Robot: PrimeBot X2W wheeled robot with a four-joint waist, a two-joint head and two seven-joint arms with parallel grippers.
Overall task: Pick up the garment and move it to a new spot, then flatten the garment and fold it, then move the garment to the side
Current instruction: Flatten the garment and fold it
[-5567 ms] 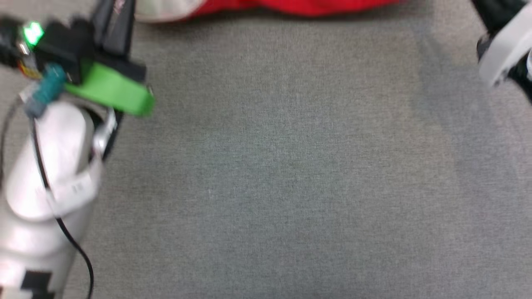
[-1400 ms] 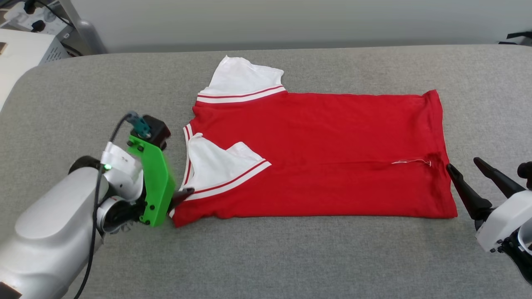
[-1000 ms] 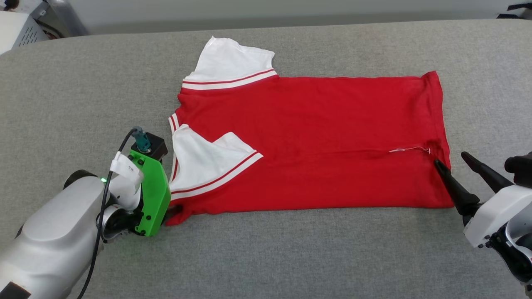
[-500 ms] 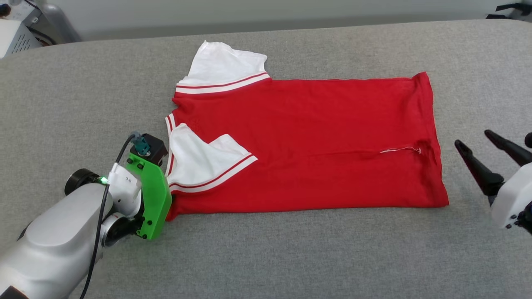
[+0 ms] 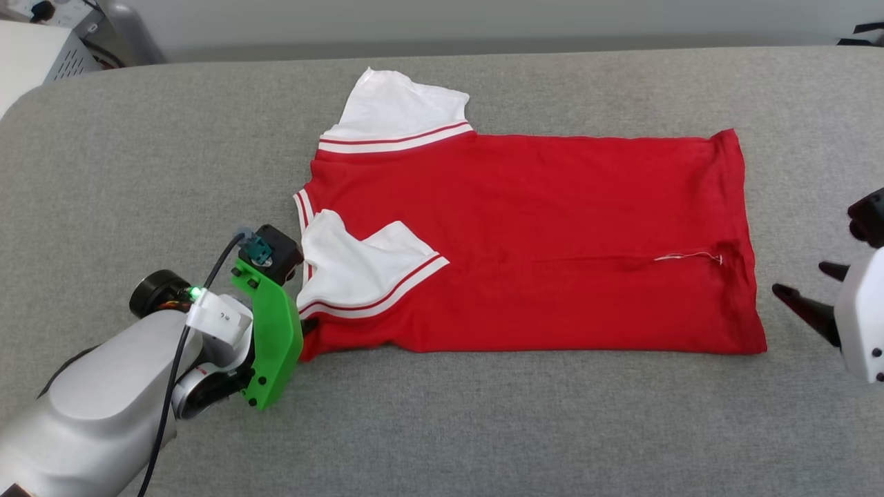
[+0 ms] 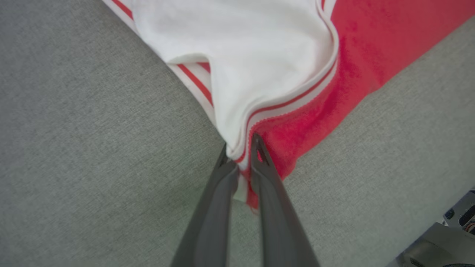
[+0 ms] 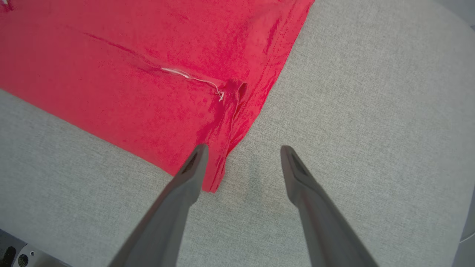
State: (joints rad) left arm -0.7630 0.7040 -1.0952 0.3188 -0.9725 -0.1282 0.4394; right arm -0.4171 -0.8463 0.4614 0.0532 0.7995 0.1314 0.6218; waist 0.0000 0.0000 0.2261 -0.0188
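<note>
From my head, the shirt [image 5: 525, 235] lies flat near the middle of the grey table [image 5: 483, 428], neck end to the left and hem to the right. One white sleeve [image 5: 400, 110] sticks out at the far left. The other sleeve [image 5: 359, 266] is folded over the red cloth at the near left. My left gripper [image 5: 309, 324] sits at the shirt's near left corner, mostly hidden behind its green bracket [image 5: 273, 345]. My right gripper [image 5: 800, 277] hangs just to the right of the hem.

From my left wrist, my two fingers are almost together, pinching the corner where the sleeve's striped trim meets the red cloth (a thin fold of white and red shows between them). The cloth gathers to a point at the tips.

From my right wrist, the fingers are spread wide and hold nothing. One lies over the hem's near corner and the other over bare table; whether either touches, I cannot tell. A loose white thread [image 7: 193, 78] lies on the red near the hem.
</note>
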